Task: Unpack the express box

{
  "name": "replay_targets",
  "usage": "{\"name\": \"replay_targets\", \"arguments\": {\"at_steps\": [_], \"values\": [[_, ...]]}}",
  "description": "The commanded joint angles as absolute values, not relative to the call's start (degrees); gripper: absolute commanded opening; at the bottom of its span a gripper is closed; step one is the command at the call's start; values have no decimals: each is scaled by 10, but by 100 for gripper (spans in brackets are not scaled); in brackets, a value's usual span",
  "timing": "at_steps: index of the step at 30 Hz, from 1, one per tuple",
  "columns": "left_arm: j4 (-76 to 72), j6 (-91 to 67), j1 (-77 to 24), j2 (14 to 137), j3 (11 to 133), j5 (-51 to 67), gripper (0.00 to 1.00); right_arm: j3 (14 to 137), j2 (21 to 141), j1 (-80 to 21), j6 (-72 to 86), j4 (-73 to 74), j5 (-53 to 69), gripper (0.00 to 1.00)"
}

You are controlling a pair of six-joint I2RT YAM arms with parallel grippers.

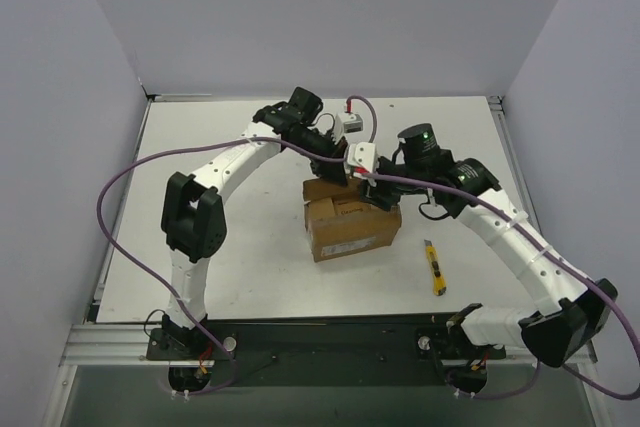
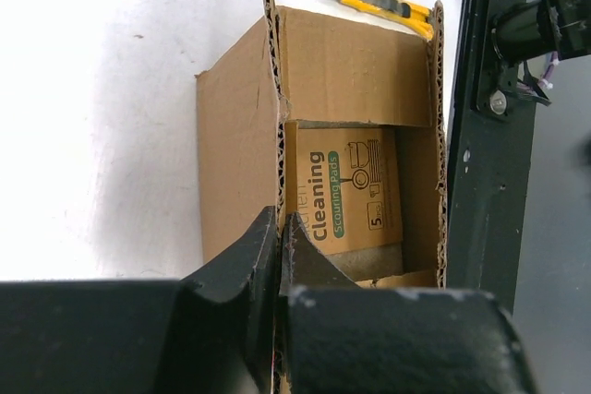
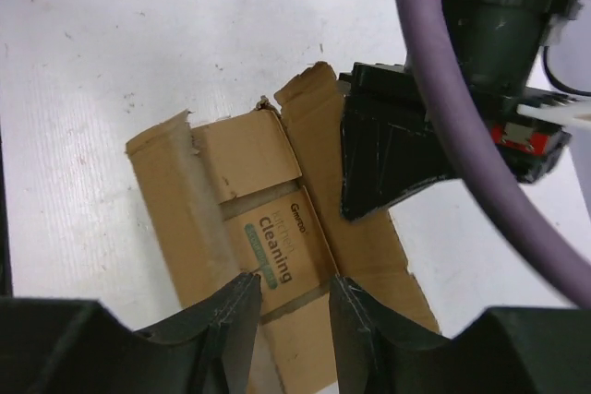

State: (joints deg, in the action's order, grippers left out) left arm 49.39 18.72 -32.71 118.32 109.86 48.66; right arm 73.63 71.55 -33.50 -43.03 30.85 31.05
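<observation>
Pinning the express box [image 1: 350, 232] in the middle of the table [image 1: 220, 277] with the left hand [image 2: 280, 260] clamped on its flap [image 3: 369, 251], sinking the right hand [image 3: 294, 300], fingers [image 3: 231, 316] apart, squarely astride the scouring-pad pack [image 3: 282, 246] before squeezing and lifting.

White worktop [image 1: 240, 267] w/ express box [image 1: 350, 232] standing abt mid-worktop, flaps open. Yellow utility knife [image 1: 435, 268] lies flat to box's right, near but not touching, closer to near edge.
</observation>
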Motion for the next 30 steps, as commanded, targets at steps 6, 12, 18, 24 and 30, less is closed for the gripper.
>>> {"name": "replay_targets", "arguments": {"at_steps": [6,12,18,24,30], "values": [[500,200,-339,1157,1107,483,0,696,822,-340,-485,277,307,27],[496,196,-337,1164,1114,477,0,662,780,-362,-501,310,308,25],[490,192,-330,1184,1138,480,0,633,718,-399,-469,340,307,29],[487,185,-328,1195,1146,494,0,592,709,-411,-433,345,314,43],[488,182,-330,1197,1151,504,0,580,722,-410,-439,327,302,56]]}}
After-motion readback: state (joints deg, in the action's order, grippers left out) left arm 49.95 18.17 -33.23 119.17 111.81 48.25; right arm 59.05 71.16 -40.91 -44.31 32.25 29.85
